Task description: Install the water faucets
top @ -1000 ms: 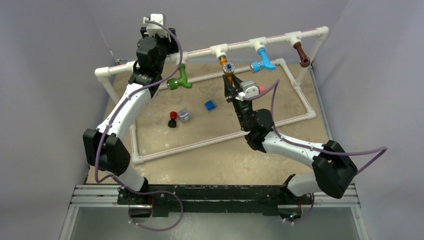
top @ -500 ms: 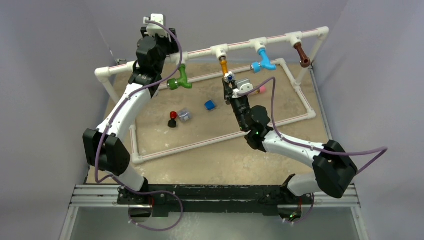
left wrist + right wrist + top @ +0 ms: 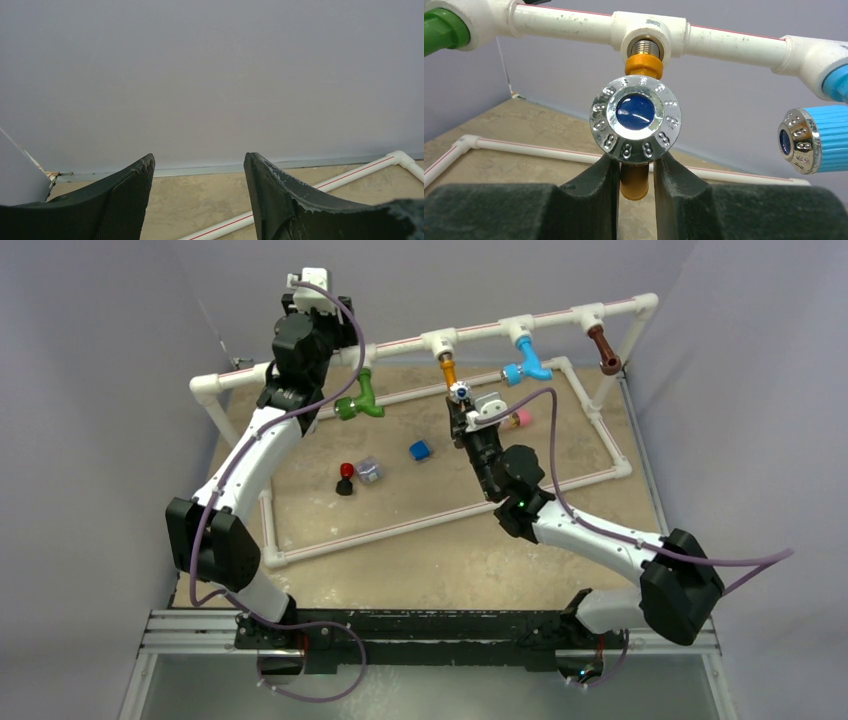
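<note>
While the left end effector (image 3: 199, 161) gapes empty, the right end effector (image 3: 636, 167), clamping the orange faucet (image 3: 643, 65), has shifted.

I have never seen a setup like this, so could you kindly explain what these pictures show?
Two robot arms stand at the near edge of a table. One picture looks down from above; the other two come from cameras on the wrists. A white pipe frame carries along its top a green faucet, orange faucet, blue faucet and brown faucet. The right gripper is closed on the orange faucet, below its chrome knob. The left gripper is open and empty, facing the wall. Loose on the table: a blue block, a red-and-black piece, a clear piece and a pink cylinder.
</note>
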